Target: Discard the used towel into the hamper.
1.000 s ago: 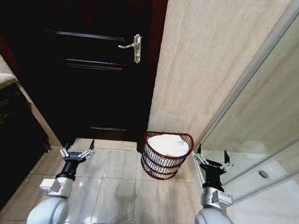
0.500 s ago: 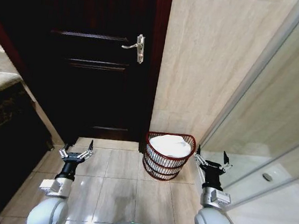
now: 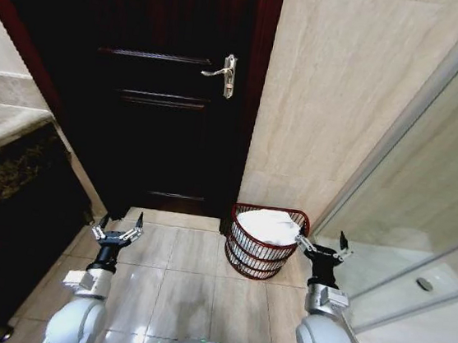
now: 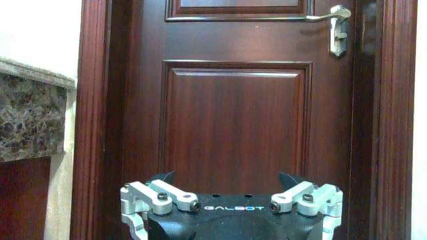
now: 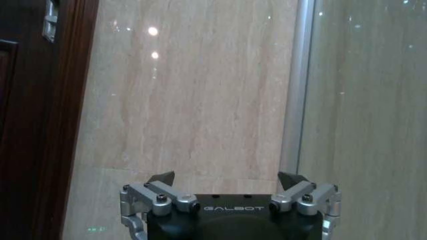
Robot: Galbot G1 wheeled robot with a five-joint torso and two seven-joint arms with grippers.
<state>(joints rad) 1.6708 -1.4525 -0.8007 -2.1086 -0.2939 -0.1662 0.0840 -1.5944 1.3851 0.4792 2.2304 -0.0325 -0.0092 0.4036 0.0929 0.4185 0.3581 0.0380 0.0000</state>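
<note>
Towel in the hamper, both our arms held low

The hamper [image 3: 265, 243] stands upright, mouth up, at the wall's foot beside the door [image 3: 164, 90], white towel [image 3: 266, 225] heaped inside. Our left gripper [image 3: 118, 234] and right gripper [image 3: 320, 249] hold jaws wide, empty.

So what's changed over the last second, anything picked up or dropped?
Only the head camera's view has shifted, so the door handle and hamper sit further right in frame. Nothing was taken or let go. The towel lies in the hamper; left gripper and right gripper stay open, empty.
</note>
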